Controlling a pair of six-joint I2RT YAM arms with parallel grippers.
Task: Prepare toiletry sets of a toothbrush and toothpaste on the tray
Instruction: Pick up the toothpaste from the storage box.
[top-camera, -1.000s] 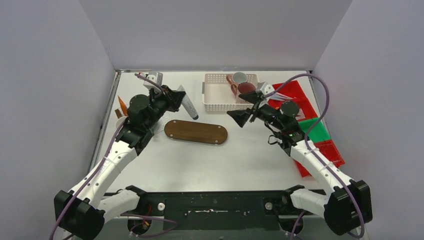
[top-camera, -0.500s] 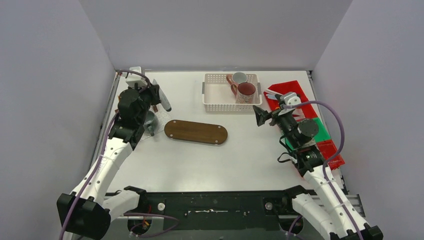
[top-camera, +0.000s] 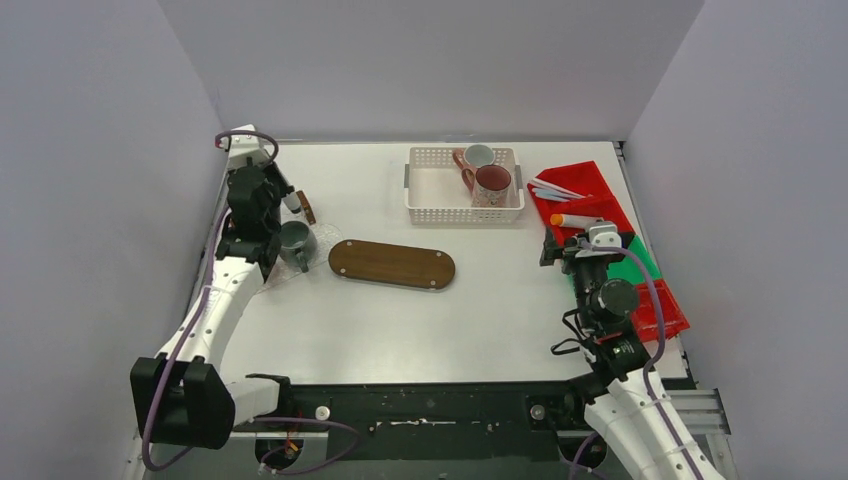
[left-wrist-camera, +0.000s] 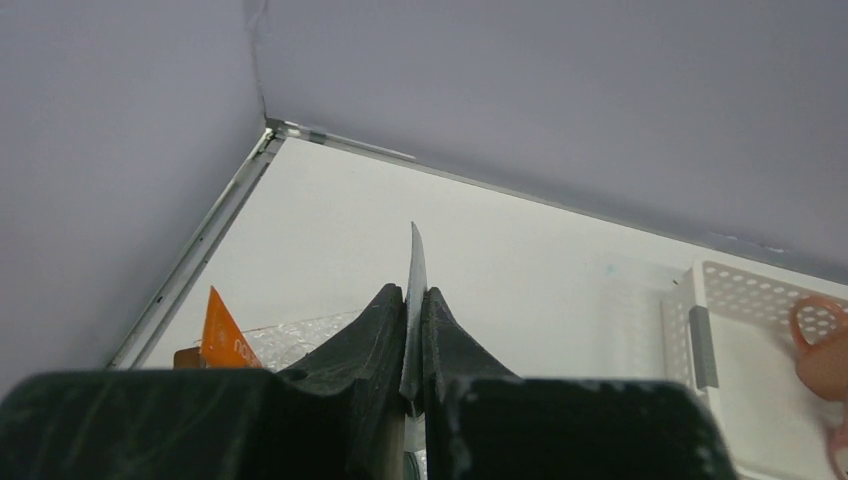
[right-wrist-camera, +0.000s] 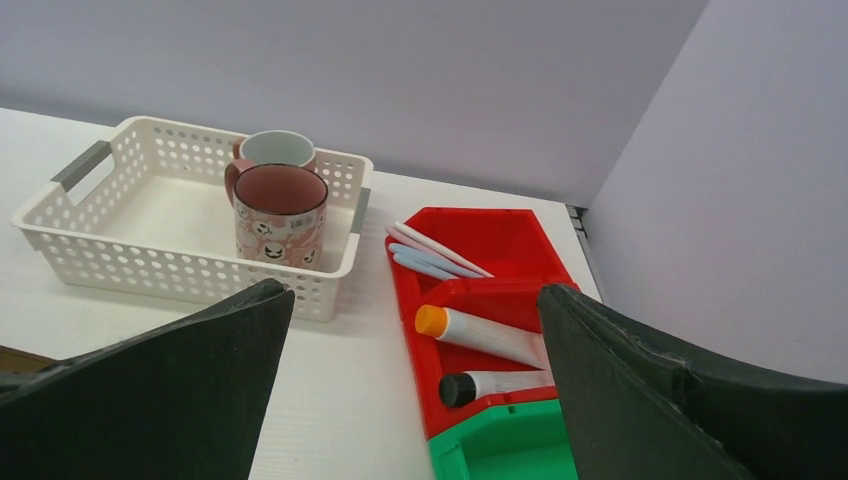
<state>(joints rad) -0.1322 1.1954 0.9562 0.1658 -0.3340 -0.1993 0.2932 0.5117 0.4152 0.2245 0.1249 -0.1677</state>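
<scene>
The left gripper (left-wrist-camera: 412, 296) has its fingers pressed nearly together on the thin, flat crimped end of a tube (left-wrist-camera: 413, 255), which stands up edge-on between the pads. It is raised over the far left corner of the table (top-camera: 400, 330). Low at its left an orange tube end (left-wrist-camera: 220, 335) shows beside crinkled clear wrap (left-wrist-camera: 300, 330).

The right gripper (right-wrist-camera: 415, 292) has its fingers spread as wide as they go, holding and touching nothing. It hovers at the right side of the table, facing the bins.

The white basket (right-wrist-camera: 190, 270) holds a maroon mug (right-wrist-camera: 280, 215) with the white mug (right-wrist-camera: 275, 148) just behind it. The red bin (right-wrist-camera: 470, 225) has toothbrushes (right-wrist-camera: 435, 255) in its far compartment, and an orange-capped tube (right-wrist-camera: 480, 335) and a black-capped tube (right-wrist-camera: 495, 383) in the nearer one. The green bin (right-wrist-camera: 500, 445) sits against its near side.

The wooden tray (top-camera: 391, 263) lies mid-table in front of the basket. The dark green mug (top-camera: 296, 243) stands just off its left end, on the wrap
</scene>
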